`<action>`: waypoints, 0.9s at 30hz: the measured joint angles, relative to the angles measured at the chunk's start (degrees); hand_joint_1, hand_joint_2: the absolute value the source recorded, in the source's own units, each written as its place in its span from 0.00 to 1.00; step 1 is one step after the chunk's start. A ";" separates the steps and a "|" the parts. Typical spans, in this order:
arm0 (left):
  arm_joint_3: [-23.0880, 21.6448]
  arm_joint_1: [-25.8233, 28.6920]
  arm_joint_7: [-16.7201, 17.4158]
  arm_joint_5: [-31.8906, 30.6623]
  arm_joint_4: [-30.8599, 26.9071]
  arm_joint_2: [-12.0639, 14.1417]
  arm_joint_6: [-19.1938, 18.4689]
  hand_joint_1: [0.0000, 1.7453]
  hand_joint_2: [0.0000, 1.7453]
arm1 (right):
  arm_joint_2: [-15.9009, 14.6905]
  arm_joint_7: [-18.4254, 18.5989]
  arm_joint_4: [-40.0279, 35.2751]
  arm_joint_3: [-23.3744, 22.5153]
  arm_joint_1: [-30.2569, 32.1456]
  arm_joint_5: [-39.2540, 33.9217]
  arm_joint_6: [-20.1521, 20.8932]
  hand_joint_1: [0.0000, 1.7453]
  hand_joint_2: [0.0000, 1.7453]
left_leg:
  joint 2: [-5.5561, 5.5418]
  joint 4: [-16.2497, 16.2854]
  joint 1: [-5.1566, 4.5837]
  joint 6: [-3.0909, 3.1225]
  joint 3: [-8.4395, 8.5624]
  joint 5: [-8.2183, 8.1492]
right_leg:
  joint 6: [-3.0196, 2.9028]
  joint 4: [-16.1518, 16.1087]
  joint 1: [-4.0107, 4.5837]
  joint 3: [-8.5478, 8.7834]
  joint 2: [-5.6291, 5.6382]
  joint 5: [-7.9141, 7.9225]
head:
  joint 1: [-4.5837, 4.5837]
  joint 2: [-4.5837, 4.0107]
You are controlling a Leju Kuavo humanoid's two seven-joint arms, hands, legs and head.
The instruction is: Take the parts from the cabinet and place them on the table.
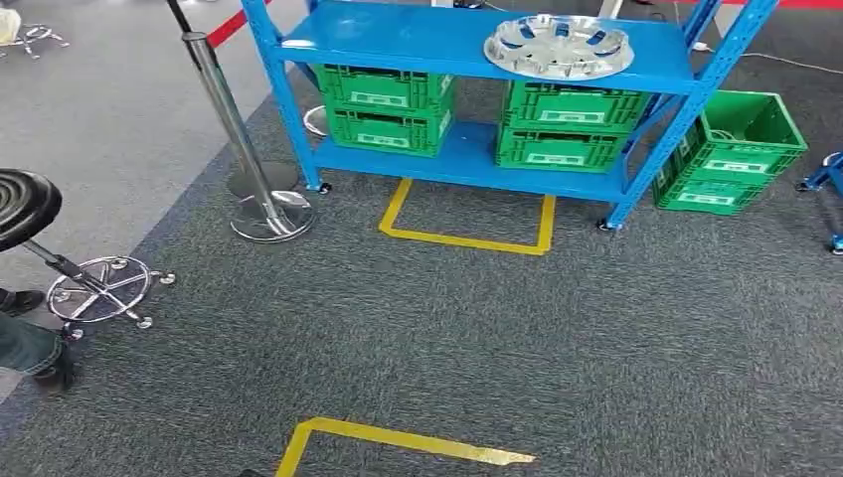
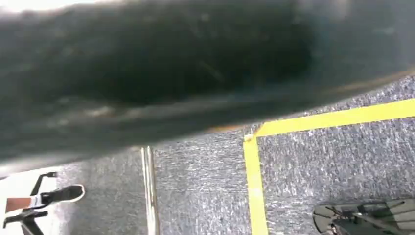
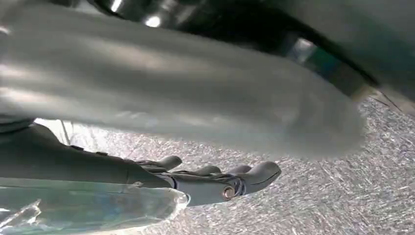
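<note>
A silver wheel cover is seen far, on the blue cabinet top shelf, not yet reached. The right hand hangs with fingers loosely apart, nothing held. Left hand state cannot be told.

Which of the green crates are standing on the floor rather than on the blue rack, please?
The two green crates just right of the blue rack stand stacked on the carpet, the top one open; the other crates are stacked in pairs on the rack's lower shelf.

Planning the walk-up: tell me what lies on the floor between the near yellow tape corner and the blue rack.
In the head view, bare grey carpet runs from the near tape corner to a yellow tape outline at the foot of the blue rack.
</note>
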 joint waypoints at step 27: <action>0.09 -0.07 0.11 -0.11 0.00 0.35 0.50 0.00 0.00 | 0.02 -0.09 -0.02 0.00 -0.25 -0.15 0.04 0.00 0.00 | 0.36 3.98 -0.97 1.08 -3.91 -0.39 | -1.03 -0.49 0.93 3.37 -0.04 -5.43 | 0.09 0.02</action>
